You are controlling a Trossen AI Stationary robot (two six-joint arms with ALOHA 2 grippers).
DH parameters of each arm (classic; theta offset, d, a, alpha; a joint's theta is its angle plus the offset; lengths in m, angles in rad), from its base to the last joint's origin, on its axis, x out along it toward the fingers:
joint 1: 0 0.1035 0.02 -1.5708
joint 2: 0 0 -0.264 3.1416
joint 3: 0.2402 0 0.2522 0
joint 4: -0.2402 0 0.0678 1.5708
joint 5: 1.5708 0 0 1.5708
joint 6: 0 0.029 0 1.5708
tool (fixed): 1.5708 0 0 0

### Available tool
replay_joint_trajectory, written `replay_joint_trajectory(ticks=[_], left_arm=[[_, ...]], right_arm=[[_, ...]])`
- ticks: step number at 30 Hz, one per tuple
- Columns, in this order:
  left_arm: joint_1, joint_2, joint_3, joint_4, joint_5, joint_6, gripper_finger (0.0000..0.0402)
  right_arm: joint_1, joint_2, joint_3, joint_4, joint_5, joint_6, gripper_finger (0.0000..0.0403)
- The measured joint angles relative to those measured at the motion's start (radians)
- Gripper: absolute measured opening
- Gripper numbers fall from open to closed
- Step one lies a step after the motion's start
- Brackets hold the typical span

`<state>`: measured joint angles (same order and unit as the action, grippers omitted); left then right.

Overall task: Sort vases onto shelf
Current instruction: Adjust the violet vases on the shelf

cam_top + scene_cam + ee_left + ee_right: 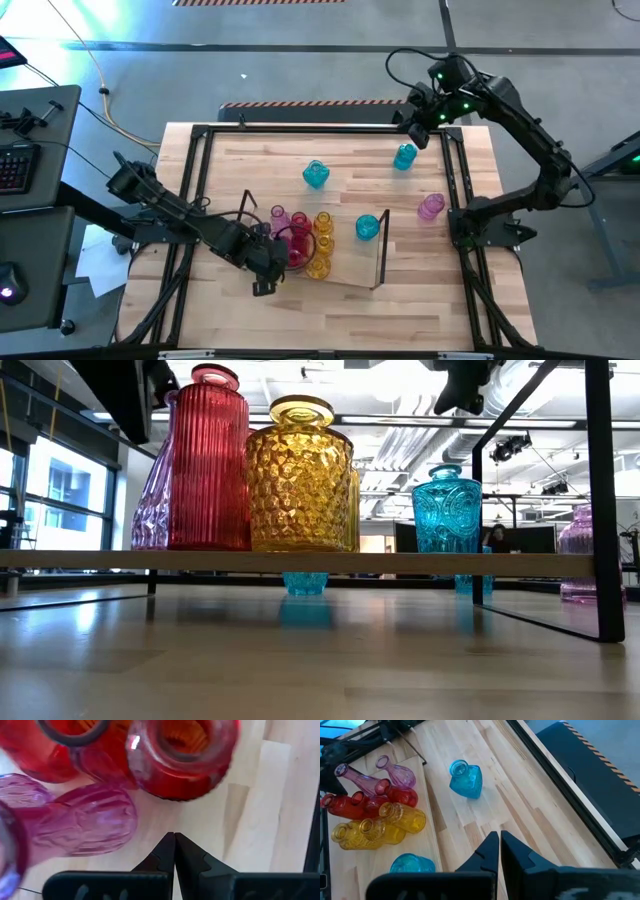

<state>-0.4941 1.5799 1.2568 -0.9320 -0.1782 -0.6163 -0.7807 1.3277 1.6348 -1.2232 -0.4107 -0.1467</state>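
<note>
The shelf point(350, 268) stands near the middle of the table and carries several vases: pink point(278, 215), red point(298, 245), yellow point(321, 228) and cyan point(367, 227). In the low view they stand upright on its board point(420, 563). On the table farther back stand two loose cyan vases point(315, 175) point(404, 156) and a pink one point(431, 206). My left gripper point(174, 839) is shut and points down at the shelf's near left part. It hangs beside a pink vase point(85, 825) and a red one point(185, 755), touching neither. My right gripper point(495, 837) is shut, high over the table's far right corner.
A black metal frame point(200, 180) runs around the wooden table top. The shelf's thin dark end frames point(600, 500) stand upright at both short ends. Bare wood lies between the shelf and the table's near edge point(330, 320). A desk with a keyboard point(15, 165) stands to the left.
</note>
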Motion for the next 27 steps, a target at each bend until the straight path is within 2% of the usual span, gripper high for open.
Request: replay_joint_trajectory(ticks=[8, 27], left_arm=[[0.027, 0.000, 0.000, -0.006, -0.041, 0.016, 0.0000], [0.050, 0.000, 0.000, -0.053, -0.042, 0.034, 0.0000]], right_arm=[[0.000, 0.000, 0.000, -0.003, 0.000, -0.002, 0.0000], [0.000, 0.000, 0.000, -0.007, 0.000, 0.008, 0.0000]])
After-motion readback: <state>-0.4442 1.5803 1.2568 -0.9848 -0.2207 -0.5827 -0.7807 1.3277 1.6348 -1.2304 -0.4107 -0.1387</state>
